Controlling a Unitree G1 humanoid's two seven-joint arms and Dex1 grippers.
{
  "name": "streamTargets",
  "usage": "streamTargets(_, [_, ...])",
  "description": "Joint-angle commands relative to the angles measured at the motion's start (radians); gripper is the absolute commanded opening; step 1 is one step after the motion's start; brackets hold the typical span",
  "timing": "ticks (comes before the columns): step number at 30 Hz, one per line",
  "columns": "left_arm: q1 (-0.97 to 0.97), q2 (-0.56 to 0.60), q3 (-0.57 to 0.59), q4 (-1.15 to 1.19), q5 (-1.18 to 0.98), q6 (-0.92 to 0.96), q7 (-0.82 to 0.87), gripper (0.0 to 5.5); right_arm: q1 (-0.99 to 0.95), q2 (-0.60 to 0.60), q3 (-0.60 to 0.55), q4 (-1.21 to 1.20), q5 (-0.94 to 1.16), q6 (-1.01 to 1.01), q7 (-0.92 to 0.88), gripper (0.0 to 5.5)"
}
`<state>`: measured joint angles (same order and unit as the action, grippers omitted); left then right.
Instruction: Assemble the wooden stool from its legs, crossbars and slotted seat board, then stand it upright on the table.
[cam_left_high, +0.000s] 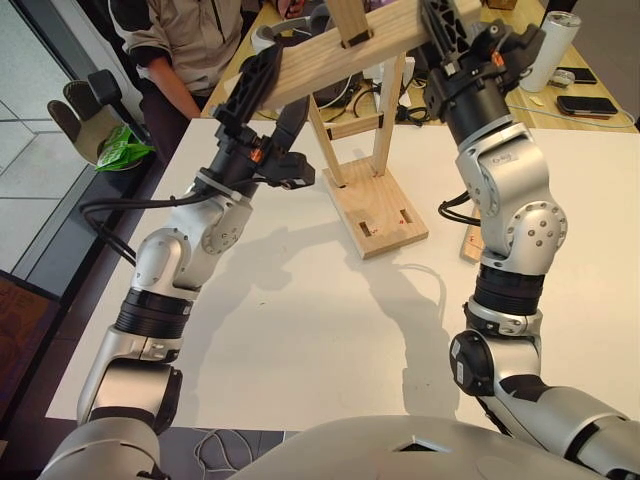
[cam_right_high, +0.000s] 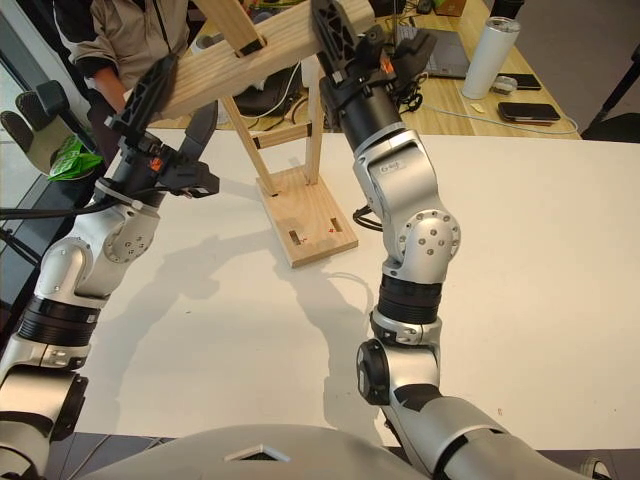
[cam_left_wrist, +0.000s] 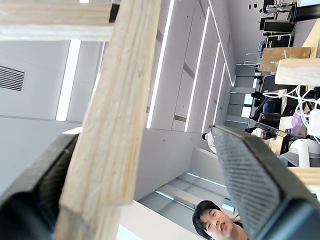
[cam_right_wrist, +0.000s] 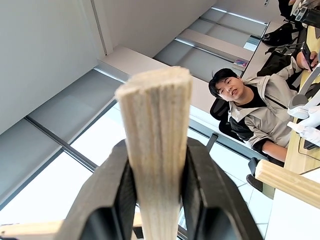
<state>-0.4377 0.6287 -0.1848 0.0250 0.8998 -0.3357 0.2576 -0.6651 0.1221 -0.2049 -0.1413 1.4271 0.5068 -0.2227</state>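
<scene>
Above table (cam_left_high: 300, 330), right gripper (cam_right_wrist: 156, 165) clamps seat board (cam_left_high: 310, 65); left gripper (cam_left_high: 252, 88) seemingly loose.

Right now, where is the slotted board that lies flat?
In the eye views, on the table at centre, between the two arms: the slotted board lies flat under the raised plank, two legs standing on its far end.

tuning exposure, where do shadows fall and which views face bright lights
left eye view: soft shadows lie on the table in front of the stool; left wrist view: bright ceiling strips behind the plank; right wrist view: bright panes backlight it
</scene>
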Motion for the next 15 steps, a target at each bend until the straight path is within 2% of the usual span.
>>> streamTargets(1, [0.020, -0.010, 0.014, -0.024, -0.022, 0.025, -0.032, 3.86, 0.003, -0.025, 0.020, 0.007, -0.055, 0.026, 0.018, 1.01])
streamTargets(9, [0.067, -0.053, 0.034, -0.112, -0.115, 0.071, -0.118, 3.86, -0.001, -0.058, 0.020, 0.024, -0.151, 0.040, 0.053, 1.01])
streamTargets(15, [0.135, -0.099, 0.005, -0.168, -0.232, 0.072, -0.241, 3.86, -0.018, -0.070, -0.001, 0.045, -0.182, 0.035, 0.066, 1.00])
